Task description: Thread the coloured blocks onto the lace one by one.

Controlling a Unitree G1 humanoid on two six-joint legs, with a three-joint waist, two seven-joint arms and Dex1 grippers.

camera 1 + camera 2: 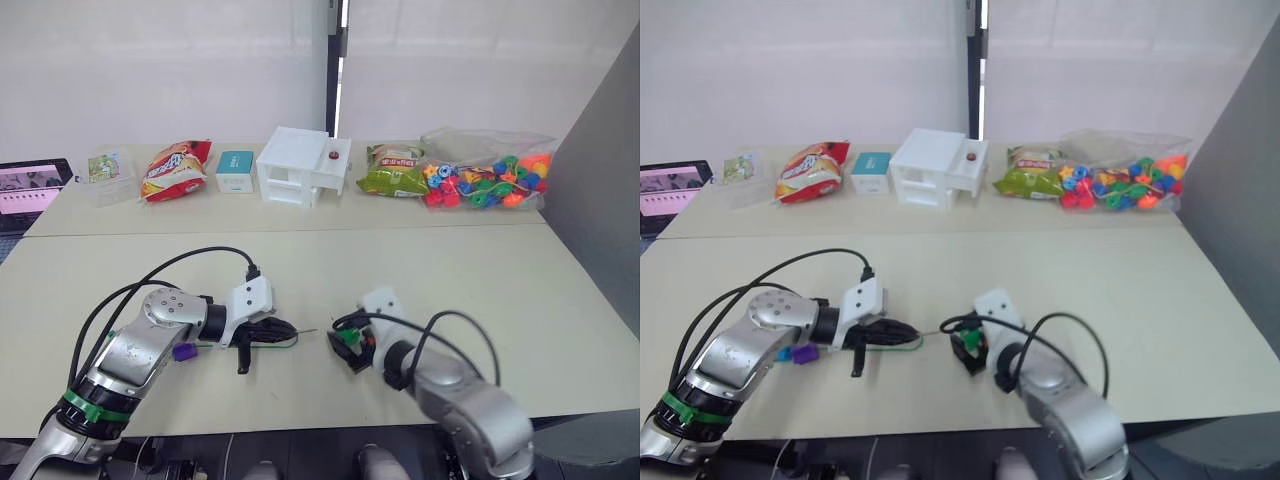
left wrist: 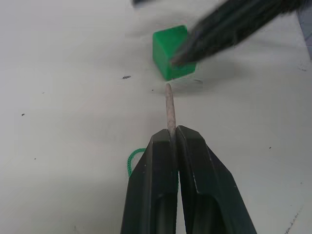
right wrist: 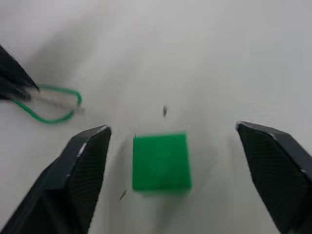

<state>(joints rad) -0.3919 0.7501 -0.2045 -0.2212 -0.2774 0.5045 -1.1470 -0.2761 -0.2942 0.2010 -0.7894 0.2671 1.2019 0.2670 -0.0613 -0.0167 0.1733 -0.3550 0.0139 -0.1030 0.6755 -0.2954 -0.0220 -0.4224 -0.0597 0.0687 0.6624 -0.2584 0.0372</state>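
Green block (image 3: 161, 162): light, hard, slippery; we'd grip flat sides. Right tool (image 3: 183, 168) spread wide; left tool (image 2: 173, 146) clamped on lace (image 2: 170, 108) tip.

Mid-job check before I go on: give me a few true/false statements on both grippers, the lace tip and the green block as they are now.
1. The left gripper is shut on the lace. True.
2. The right gripper is clamped on the green block. False: its fingers stand apart either side, not touching.
3. The lace tip is already through the green block. False: it stops short.
4. A purple block lies by the left arm. True.
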